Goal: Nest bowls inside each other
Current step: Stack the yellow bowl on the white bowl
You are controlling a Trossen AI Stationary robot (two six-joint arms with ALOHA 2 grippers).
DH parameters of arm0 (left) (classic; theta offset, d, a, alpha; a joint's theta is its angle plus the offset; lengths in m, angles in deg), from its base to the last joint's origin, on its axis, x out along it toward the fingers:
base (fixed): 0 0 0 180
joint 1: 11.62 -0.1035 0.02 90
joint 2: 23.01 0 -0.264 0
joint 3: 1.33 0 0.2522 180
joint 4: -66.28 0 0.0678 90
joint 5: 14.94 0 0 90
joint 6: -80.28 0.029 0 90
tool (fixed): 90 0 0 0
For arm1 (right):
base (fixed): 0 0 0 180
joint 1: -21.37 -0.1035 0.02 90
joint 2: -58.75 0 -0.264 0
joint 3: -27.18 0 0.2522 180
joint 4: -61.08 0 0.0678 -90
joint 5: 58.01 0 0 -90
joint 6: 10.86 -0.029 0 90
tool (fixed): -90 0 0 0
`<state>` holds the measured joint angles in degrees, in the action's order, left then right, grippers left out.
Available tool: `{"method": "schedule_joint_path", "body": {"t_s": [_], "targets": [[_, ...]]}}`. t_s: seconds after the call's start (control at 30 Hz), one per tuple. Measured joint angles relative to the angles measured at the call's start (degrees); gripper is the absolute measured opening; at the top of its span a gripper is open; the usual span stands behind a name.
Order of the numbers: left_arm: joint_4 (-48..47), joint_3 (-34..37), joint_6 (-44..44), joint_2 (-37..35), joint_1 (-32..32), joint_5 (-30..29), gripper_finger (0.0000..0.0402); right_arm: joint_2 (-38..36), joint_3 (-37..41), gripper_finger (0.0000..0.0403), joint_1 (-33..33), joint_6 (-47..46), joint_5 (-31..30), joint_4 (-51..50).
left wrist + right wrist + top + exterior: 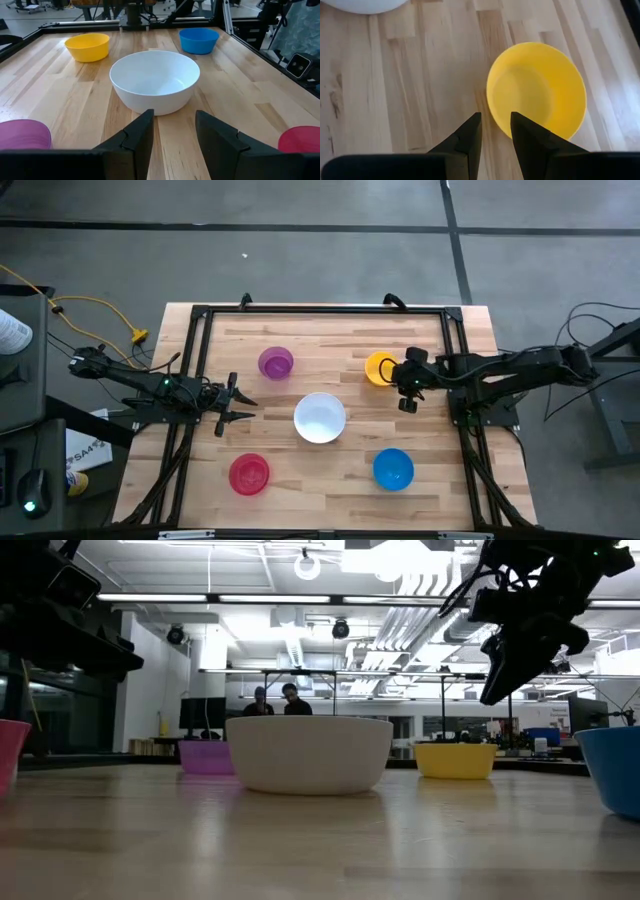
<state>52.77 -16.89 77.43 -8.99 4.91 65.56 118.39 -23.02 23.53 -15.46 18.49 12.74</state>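
Wooden table (300, 480) with 5 bowls, all standing apart and none yet nested.

White bowl (320, 418), the largest, sits mid-table, straight ahead of the left gripper (236, 404), whose 2 fingers (140, 137) are spread with nothing between them; the bowl lies beyond the fingertips, not touching. Risk: a low approach could strike the bowl's wall and push it across the smooth wood instead of gripping it.

Yellow bowl (536, 90) lies directly below the right gripper (495, 127), whose 2 fingers (467, 137) are also spread and empty. The near rim of the bowl appears lined up with the gap between the fingertips, 1 finger set to pass inside and 1 outside. Risk: if the descent drifts, a fingertip could land on the rim itself, tipping or flicking the light bowl; a shallow pinch on the thin wall may let it slip during the lift.

Blue bowl (393, 469) stands well off to the side of the right gripper. Purple bowl (276, 363) and red-pink bowl (249, 474) flank the left gripper, 1 on each side. Risk: either arm swinging toward the centre could clip these, and both arms converging on the white bowl could meet.
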Motion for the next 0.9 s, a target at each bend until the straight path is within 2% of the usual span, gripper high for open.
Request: {"method": "schedule_joint_path", "body": {"t_s": [0.33,0.57,0.9], "targets": [[0.0,0.0,0.0,0.0,0.0,0.0,0.0145,5.14,-4.14,0.0097,0.11,-2.58,1.93,-5.79],[0.0,0.0,0.02,-0.02,0.0,0.0,0.0145,10.21,-6.98,0.0097,0.09,2.55,3.93,-6.12],[0.0,0.0,0.01,-0.01,0.0,0.0,0.0145,13.35,-7.1,0.0097,0.15,10.6,1.37,-5.5]]}}
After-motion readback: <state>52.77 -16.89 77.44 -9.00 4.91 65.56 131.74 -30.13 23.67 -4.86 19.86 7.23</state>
